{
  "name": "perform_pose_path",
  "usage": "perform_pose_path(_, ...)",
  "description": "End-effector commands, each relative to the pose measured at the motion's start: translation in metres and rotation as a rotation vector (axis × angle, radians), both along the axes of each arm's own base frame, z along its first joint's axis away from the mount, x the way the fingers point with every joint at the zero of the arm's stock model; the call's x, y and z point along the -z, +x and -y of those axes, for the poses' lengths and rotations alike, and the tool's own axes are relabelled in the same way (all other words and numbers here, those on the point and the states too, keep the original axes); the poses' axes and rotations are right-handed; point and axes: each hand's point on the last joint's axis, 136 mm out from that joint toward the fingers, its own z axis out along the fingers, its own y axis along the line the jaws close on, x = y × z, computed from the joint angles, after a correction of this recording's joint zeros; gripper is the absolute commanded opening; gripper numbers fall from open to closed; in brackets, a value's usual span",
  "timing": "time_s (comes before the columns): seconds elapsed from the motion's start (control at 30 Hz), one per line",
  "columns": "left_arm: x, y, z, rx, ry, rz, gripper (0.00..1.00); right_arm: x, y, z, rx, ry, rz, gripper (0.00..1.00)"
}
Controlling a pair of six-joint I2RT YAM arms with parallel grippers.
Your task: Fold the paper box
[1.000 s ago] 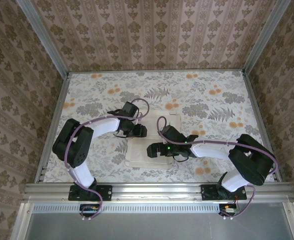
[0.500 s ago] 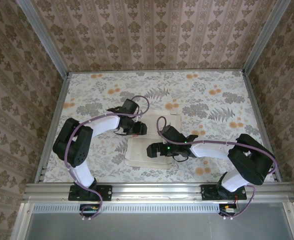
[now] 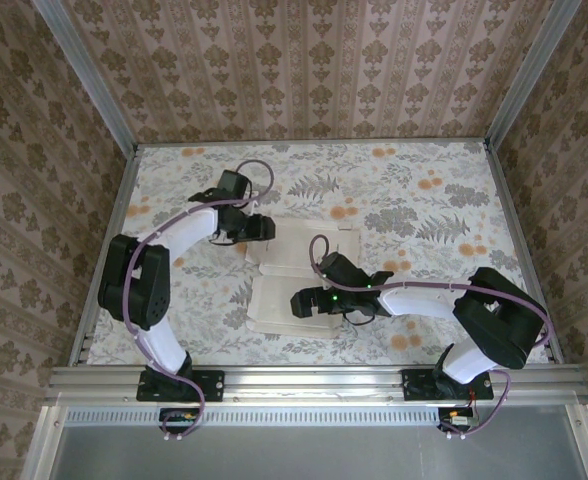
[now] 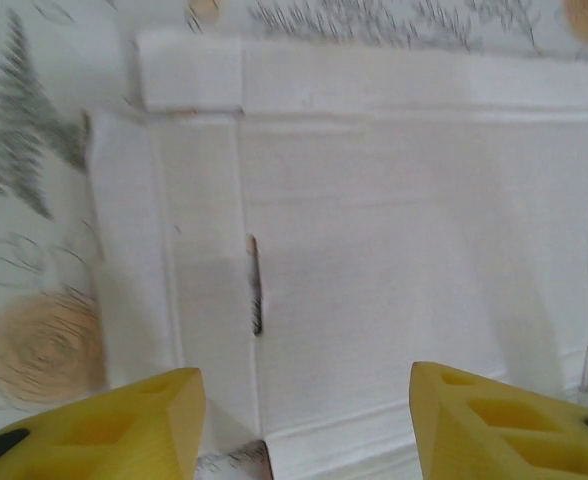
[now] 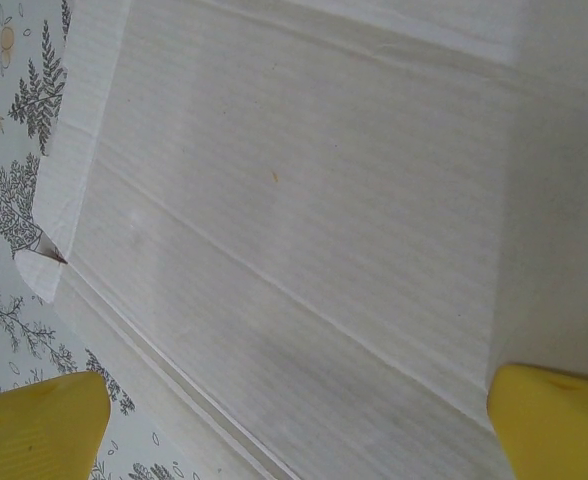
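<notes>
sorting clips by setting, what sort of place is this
Probably a purpose-built robot test booth, not a home: wallpaper-patterned panels enclose a floral-covered table, and the left arm and right arm are bolted to an aluminium rail at its near edge.

This is a robotics lab cell dressed to pass for a home: the walls (image 3: 304, 60) are papered in a striped damask pattern, and the table (image 3: 424, 190) is covered in a print of ferns and orange blooms. The giveaways are the bare aluminium posts (image 3: 84, 75) framing the booth and the metal rail (image 3: 314, 380) at the near edge, where the left arm (image 3: 196, 228) and the right arm (image 3: 424, 297) — white, cabled in purple — are bolted side by side.
</notes>
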Motion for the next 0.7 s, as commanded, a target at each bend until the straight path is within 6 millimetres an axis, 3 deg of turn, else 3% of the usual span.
perform_pose_path(0.0, 0.005, 0.018, -0.01, 0.003, 0.042, 0.012, 0.56, 0.028, -0.022, 0.012, -0.036, -0.092, -0.08, 1.0)
perform_pose_path(0.33, 0.024, 0.066, -0.008, -0.007, 0.095, 0.024, 0.61, 0.028, -0.024, 0.01, -0.047, -0.102, -0.076, 1.0)
perform_pose_path(0.67, 0.044, 0.081, 0.0, 0.01, 0.092, 0.003, 0.62, 0.031, -0.026, 0.013, -0.05, -0.118, -0.077, 1.0)
